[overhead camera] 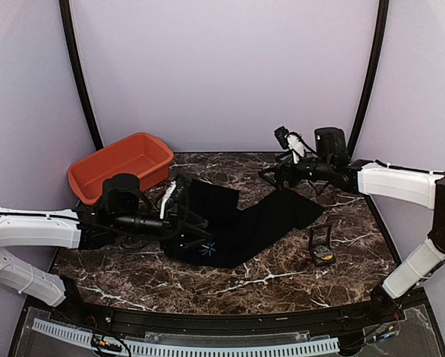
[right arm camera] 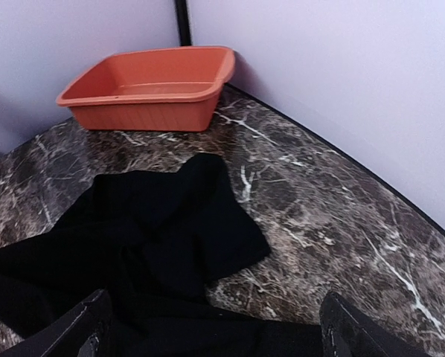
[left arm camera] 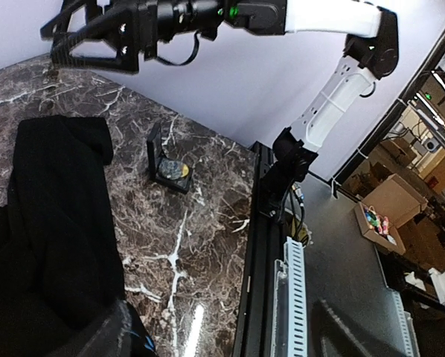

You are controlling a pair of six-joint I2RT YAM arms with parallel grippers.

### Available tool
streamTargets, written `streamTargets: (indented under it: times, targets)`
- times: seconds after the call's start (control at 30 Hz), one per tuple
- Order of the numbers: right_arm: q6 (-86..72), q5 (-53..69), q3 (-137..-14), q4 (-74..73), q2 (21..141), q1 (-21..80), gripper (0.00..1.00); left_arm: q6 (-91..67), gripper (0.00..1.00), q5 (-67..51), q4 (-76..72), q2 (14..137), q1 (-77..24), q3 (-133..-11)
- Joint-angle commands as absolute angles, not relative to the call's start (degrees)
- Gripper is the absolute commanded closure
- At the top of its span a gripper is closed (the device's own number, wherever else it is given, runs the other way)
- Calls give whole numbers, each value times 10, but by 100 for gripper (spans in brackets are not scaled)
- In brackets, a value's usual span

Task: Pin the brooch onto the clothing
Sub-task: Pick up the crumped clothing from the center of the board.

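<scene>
By the T-shirt [overhead camera: 260, 219], the left end effector [left arm camera: 226, 338] and right end effector [right arm camera: 215, 327] gape empty (brooch [left arm camera: 175, 170] lies in the black case [left arm camera: 157, 152]).

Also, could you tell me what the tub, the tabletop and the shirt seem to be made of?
Tub: orange plastic, probably; smooth moulded walls, slight sheen. Tabletop: dark, white-veined marble or a look-alike, glossy. Shirt: soft matte black fabric, lying in folds.

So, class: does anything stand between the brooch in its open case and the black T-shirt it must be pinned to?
Nothing visible does. The brooch lies in the open case, and only bare marble table separates that from the T-shirt.
</scene>
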State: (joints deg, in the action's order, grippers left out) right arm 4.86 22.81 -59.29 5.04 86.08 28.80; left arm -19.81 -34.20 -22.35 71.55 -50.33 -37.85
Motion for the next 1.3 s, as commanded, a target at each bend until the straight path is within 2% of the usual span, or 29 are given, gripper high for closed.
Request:
streamTargets:
  times: [0.0,0.13,0.27,0.3,0.43,0.53,0.7,0.9,1.03,1.07,1.17,1.2,1.27]
  targets:
    - [121,326,-598,68,894,331,5,-175,5,-316,-165,629,-468,-351]
    - [186,307,-638,51,951,379,5,-233,1,-190,-133,582,-402,-319]
    - [248,320,-726,5,1025,404,7,-262,1,-95,-45,600,-365,-333]
    - [267,331,-755,-46,1045,410,8,-268,1,-78,-27,612,-361,-340]
    - [330,336,-862,-175,1128,437,10,-297,1,-48,-20,623,-355,-332]
    - [344,352,-899,-222,1165,444,11,-311,1,-25,-16,621,-351,-319]
    - [350,336,-919,-226,1211,455,11,-313,1,2,-4,621,-348,-311]
    - [341,354,-958,-239,1270,456,19,-319,1,25,-4,613,-347,-300]
    - [334,375,-975,-243,1292,456,38,-326,1,26,-5,608,-346,-288]
    - [333,381,-974,-240,1291,456,47,-326,1,27,-6,608,-345,-287]
    - [333,388,-959,-225,1280,456,91,-325,1,28,-6,611,-343,-284]
    - [333,383,-953,-219,1273,456,100,-324,1,28,-6,612,-341,-284]
    - [332,368,-937,-206,1253,456,100,-318,1,29,-4,617,-334,-291]
